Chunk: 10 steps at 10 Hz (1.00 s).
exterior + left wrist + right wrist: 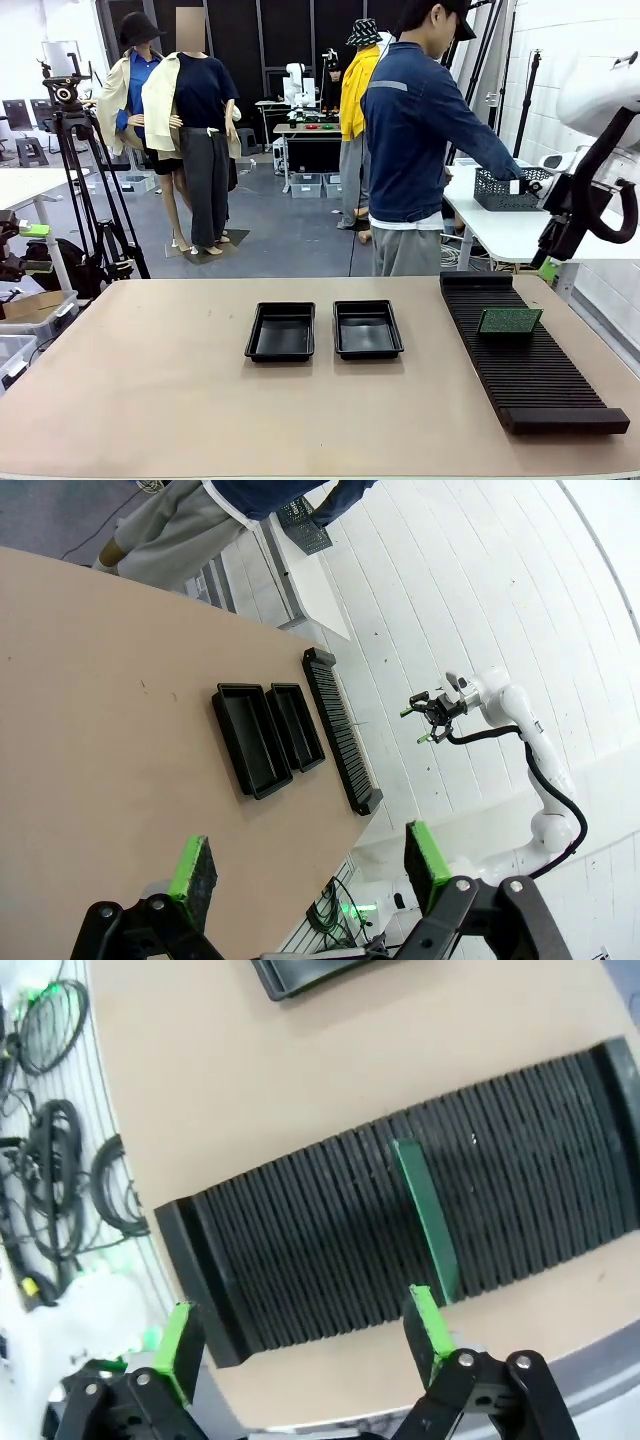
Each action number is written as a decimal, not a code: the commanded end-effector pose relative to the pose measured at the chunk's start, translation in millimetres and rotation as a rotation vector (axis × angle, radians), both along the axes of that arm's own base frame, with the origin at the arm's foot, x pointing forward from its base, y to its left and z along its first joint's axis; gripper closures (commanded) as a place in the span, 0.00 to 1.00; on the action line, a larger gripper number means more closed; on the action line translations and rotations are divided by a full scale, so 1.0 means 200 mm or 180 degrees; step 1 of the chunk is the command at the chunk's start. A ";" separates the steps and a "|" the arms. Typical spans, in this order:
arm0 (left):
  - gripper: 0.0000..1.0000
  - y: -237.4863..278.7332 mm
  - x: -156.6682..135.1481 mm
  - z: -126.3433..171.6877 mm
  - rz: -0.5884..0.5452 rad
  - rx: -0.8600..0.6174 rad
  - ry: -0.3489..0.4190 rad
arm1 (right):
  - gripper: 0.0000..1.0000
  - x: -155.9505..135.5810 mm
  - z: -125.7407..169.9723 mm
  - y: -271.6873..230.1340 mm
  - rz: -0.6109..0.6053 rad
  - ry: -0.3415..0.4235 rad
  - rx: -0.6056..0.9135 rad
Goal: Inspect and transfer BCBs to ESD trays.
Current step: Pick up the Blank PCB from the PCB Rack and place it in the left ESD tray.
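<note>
One BCB point(510, 320) is seen: thin, flat, green, rectangular. It is stood on its long edge in a slot of the rack point(540, 385). Its long axis is laid across the rack, left-right in the front view, with one face turned to the robot's side. The rack is black, ribbed and long, laid near-to-far on the right of the matte tan table point(140, 390). Left tray point(281, 331) and right tray point(367, 328) are set side by side mid-table: glossy black plastic, shallow, sloped rims. Left gripper point(310, 865) is spread wide, nothing held, well above the table. Right gripper point(300, 1330) is spread wide, nothing held, above the rack, clear of the BCB.
</note>
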<state>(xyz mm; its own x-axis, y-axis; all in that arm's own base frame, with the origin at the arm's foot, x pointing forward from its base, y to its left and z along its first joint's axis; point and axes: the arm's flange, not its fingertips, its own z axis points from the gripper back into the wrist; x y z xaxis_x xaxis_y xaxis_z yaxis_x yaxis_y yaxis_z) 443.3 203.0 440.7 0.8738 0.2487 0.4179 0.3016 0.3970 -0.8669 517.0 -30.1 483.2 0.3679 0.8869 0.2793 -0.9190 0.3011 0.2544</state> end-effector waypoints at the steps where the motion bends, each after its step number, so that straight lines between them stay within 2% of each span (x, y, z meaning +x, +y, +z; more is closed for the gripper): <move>1: 0.00 0.01 0.00 0.01 0.0009 -0.0002 -0.0010 | 0.00 -0.09 -0.12 0.08 0.0263 -0.0261 -0.0145; 5: 0.00 0.01 0.00 0.01 0.0009 -0.0002 -0.0010 | 0.00 -0.18 -0.23 0.20 0.0609 -0.0482 -0.0619; 7: 0.00 0.01 0.00 0.01 0.0009 -0.0002 -0.0010 | 0.00 -0.20 -0.27 0.24 0.0557 -0.0677 -0.0855; 10: 0.00 0.01 0.00 0.01 0.0009 -0.0002 -0.0010 | 0.00 -0.19 -0.32 0.26 0.0514 -0.0806 -0.1039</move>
